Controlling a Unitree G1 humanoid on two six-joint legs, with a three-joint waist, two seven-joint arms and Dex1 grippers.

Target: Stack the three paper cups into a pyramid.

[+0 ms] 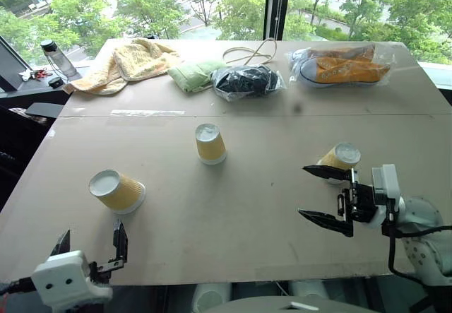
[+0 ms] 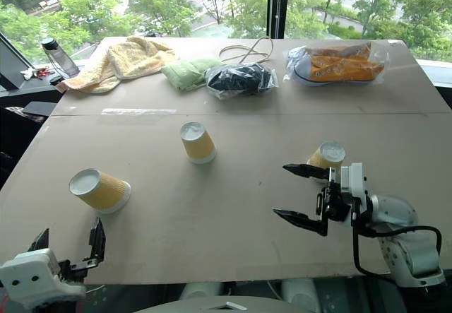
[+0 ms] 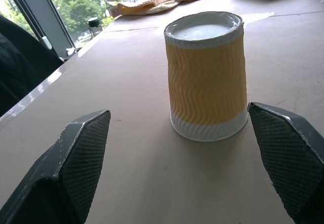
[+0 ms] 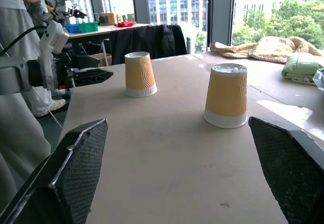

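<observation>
Three paper cups stand upside down on the brown table (image 1: 233, 214), white bases up: a left one (image 1: 116, 190), a middle one (image 1: 210, 143) and a right one (image 1: 339, 158). My left gripper (image 1: 92, 234) is open at the table's front left edge, just short of the left cup (image 3: 206, 82), which stands ahead between its fingers. My right gripper (image 1: 304, 191) is open and points leftward, hovering above the table, with the right cup just behind its upper finger. In the right wrist view the middle cup (image 4: 226, 96) and the left cup (image 4: 140, 74) stand ahead of it.
Along the far edge lie a yellow towel (image 1: 127, 62), a green cloth (image 1: 194, 75), a black bagged bundle (image 1: 247, 81), a cable (image 1: 251, 51) and bagged orange shoes (image 1: 342, 66). A bottle (image 1: 56, 57) stands beyond the far left corner. A person (image 4: 15, 57) stands beside the table's left.
</observation>
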